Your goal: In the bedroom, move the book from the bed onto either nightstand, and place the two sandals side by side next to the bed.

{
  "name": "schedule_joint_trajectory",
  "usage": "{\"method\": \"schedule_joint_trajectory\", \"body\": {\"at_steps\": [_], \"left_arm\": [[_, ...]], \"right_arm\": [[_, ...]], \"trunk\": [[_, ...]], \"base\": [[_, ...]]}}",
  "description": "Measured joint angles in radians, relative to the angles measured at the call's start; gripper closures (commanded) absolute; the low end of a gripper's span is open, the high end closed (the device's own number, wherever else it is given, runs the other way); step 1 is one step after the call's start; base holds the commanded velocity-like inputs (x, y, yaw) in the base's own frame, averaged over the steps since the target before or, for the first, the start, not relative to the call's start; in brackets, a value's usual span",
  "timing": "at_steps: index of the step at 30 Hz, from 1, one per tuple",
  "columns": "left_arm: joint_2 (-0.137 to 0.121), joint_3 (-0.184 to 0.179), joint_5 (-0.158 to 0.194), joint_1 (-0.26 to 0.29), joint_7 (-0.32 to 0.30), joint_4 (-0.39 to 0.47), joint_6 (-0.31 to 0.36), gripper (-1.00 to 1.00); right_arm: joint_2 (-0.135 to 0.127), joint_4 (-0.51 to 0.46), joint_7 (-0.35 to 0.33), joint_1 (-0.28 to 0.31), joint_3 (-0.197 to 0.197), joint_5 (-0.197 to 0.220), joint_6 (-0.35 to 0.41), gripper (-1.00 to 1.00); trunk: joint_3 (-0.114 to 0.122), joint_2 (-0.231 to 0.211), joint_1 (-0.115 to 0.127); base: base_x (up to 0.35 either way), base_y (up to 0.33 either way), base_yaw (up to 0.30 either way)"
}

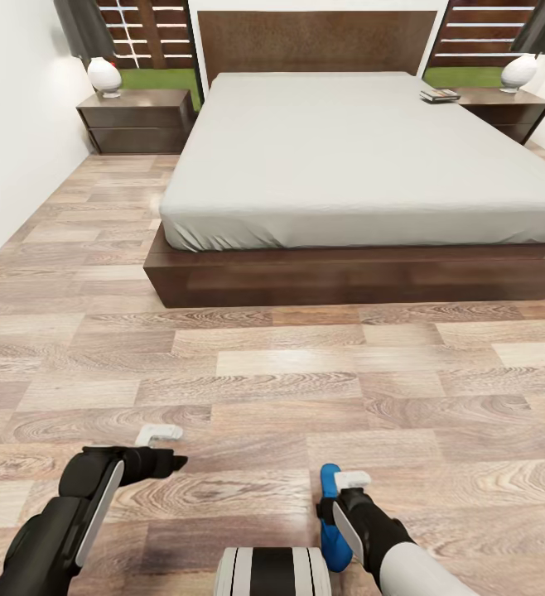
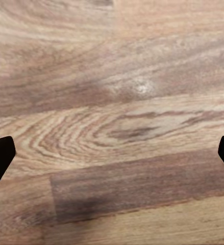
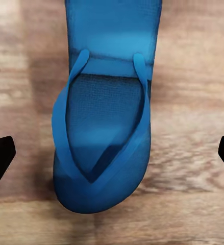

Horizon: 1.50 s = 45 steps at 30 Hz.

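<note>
Both arms are held low over the wood-plank floor (image 1: 248, 372) in front of the robot, well short of the foot of the bed (image 1: 364, 157). The left arm is bent inward at the wrist, and the left gripper (image 1: 173, 463) is pointed across the floor; in the left wrist view its fingertips (image 2: 0, 155) are seen spread wide apart over bare planks, with nothing between them. The right arm is angled downward, with the right gripper (image 3: 112, 155) poised directly above a blue sandal (image 3: 104, 127) lying flat on the floor, its fingers set wide open on either side without touching it. The book (image 1: 439, 96) is seen on the bed, by the nightstand (image 1: 504, 112) to the right.
</note>
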<state>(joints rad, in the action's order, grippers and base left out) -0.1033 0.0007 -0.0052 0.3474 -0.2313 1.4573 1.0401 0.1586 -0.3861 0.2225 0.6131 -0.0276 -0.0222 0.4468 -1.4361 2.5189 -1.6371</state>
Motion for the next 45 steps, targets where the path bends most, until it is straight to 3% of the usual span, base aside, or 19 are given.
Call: {"method": "schedule_joint_trajectory", "body": {"at_steps": [4,14,24,36,41,45], "left_arm": [[-0.003,0.000,-0.001,0.000,0.000,0.010,0.000,-1.00],[-0.006,0.004,-0.001,0.001,0.001,0.040,0.000,-1.00],[-0.008,0.005,-0.002,0.002,0.001,0.084,0.003,-1.00],[-0.008,0.005,-0.005,0.002,0.008,0.101,0.003,-1.00],[-0.008,0.005,-0.004,0.002,0.013,0.100,0.003,-1.00],[-0.007,0.005,-0.005,0.001,0.017,0.100,0.003,-1.00]], "right_arm": [[0.004,-0.002,-0.003,0.017,-0.028,0.000,-0.001,-1.00],[0.012,-0.006,-0.005,0.063,-0.068,0.001,-0.001,-1.00],[0.012,-0.006,-0.005,0.082,-0.074,0.001,-0.001,-1.00],[0.011,-0.003,-0.004,0.084,-0.075,0.002,-0.001,-1.00],[0.012,-0.002,-0.004,0.085,-0.075,0.002,-0.001,-1.00],[0.012,-0.002,-0.004,0.085,-0.075,0.003,-0.001,-1.00]], "trunk": [[0.000,0.000,0.000],[-0.035,0.002,-0.004],[-0.035,0.002,-0.004],[-0.081,0.005,-0.010],[-0.081,0.005,-0.009],[-0.097,0.006,-0.011]], "base": [[0.000,0.000,0.000],[0.000,0.000,0.000],[0.000,0.000,0.000],[0.000,0.000,0.000],[0.000,0.000,0.000],[0.000,0.000,0.000]]}}
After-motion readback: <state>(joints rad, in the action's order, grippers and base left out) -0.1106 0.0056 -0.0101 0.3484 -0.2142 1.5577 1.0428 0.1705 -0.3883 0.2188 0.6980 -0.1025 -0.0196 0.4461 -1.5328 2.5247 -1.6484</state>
